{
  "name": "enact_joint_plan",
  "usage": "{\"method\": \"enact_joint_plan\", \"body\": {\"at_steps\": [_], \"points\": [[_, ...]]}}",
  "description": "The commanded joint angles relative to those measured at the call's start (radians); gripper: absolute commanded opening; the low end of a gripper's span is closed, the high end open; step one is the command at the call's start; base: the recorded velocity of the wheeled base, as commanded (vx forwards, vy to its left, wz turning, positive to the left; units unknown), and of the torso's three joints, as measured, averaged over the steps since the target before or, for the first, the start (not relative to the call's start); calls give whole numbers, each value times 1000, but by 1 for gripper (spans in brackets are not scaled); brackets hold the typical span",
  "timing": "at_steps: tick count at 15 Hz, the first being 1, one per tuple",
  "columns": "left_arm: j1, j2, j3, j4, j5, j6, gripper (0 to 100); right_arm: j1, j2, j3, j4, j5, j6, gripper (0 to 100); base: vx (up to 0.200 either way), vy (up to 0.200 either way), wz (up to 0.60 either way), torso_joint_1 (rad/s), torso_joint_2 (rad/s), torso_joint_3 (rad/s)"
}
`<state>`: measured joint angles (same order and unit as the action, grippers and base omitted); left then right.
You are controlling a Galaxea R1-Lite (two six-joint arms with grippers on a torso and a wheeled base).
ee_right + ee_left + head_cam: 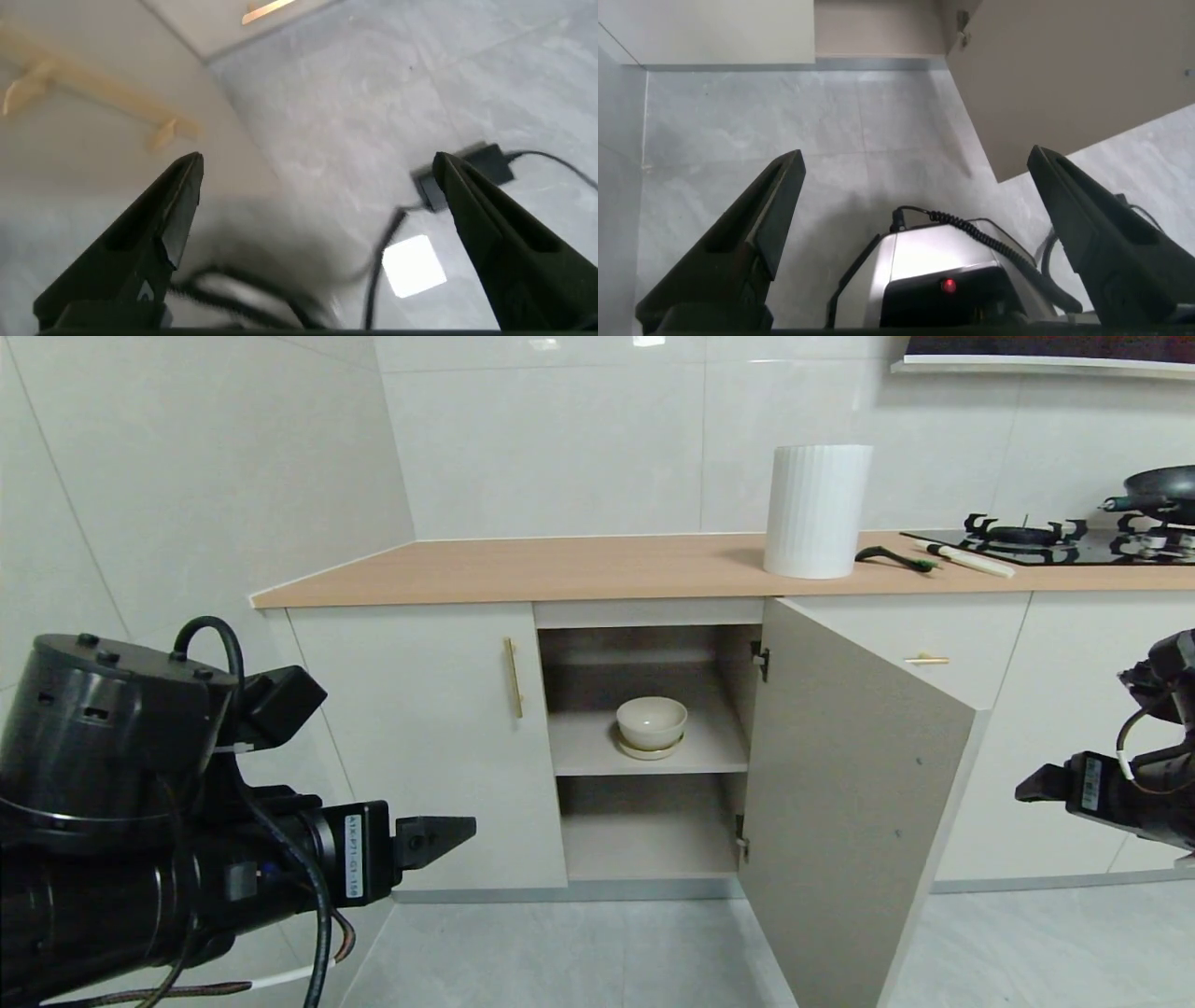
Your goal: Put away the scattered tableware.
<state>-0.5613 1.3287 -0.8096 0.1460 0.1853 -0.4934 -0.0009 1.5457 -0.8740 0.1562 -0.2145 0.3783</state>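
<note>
A cream bowl (652, 721) sits on a small plate (648, 750) on the middle shelf of the open cabinet (644, 761). On the counter near the stove lie a black and green utensil (893, 558) and a white-handled one (971, 561). My left gripper (437, 840) hangs low in front of the closed left door, left of the opening; in the left wrist view its fingers (747, 238) are spread wide over the floor. To the right of the open door is my right gripper (1038, 784), open and holding nothing, its fingers (154, 233) apart.
The open cabinet door (850, 784) swings out toward me between the two arms. A tall white ribbed container (817, 511) stands on the wooden counter (560, 569). A gas stove (1055, 539) with a pan (1162, 485) is at the far right. The lower shelf (644, 845) is bare.
</note>
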Motion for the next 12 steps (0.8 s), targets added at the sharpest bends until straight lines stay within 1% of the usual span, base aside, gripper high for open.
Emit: {"method": "enact_joint_plan", "body": {"at_steps": [1,2,3,5,7,8,10,12], "points": [[0,1,0,0,0,-1,100,-13,112,10,-63,0,30,100,0,0,0,0,0,0],[0,1,1,0,0,-1,100,-11,119,13,-75,0,30,100,0,0,0,0,0,0],[0,1,1,0,0,-1,100,2,146,29,-135,1,65,100,0,0,0,0,0,0],[0,3,1,0,0,-1,100,35,185,30,-172,1,126,100,0,0,0,0,0,0],[0,3,1,0,-1,-1,100,50,205,29,-185,14,143,100,0,0,0,0,0,0],[0,6,1,0,-1,-1,100,59,223,27,-208,38,145,100,0,0,0,0,0,0],[0,6,0,0,-1,-1,100,84,240,27,-221,41,145,100,0,0,0,0,0,0],[0,4,-2,0,-1,-1,100,148,263,17,-222,44,146,100,0,0,0,0,0,0]]}}
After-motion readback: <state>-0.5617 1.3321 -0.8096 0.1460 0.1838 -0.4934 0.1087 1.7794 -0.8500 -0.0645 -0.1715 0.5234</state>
